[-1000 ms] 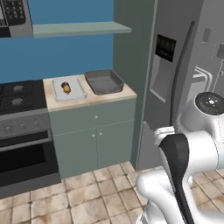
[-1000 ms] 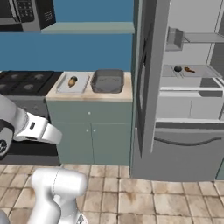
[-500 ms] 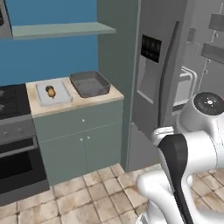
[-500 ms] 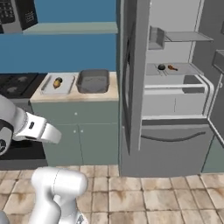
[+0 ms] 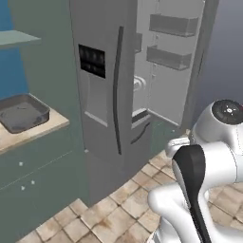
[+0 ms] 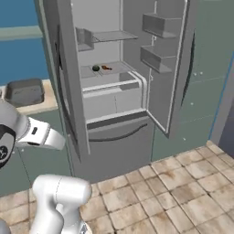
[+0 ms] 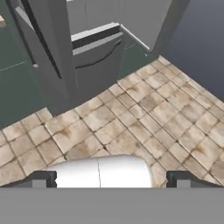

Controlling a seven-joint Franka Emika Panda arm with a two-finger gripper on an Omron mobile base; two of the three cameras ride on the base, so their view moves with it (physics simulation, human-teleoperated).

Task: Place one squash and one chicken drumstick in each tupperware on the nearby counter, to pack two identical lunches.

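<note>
- Gripper (image 7: pixel 109 179): jaws spread wide, nothing held, aimed at floor tiles.
- Squash (image 6: pixel 95 68) and thin reddish drumstick (image 6: pixel 106 67) lie side by side on the open fridge's shelf.
- You'll likely find the squash hard, smooth, prone to roll: grip across its middle.
- Dark grey tupperware (image 6: pixel 23 91) sits on the counter (image 5: pixel 33 133).

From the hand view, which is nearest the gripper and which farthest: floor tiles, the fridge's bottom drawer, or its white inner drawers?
1. Floor tiles, just below the gripper.
2. Bottom drawer, ahead.
3. White inner drawers, behind and above it.
</note>
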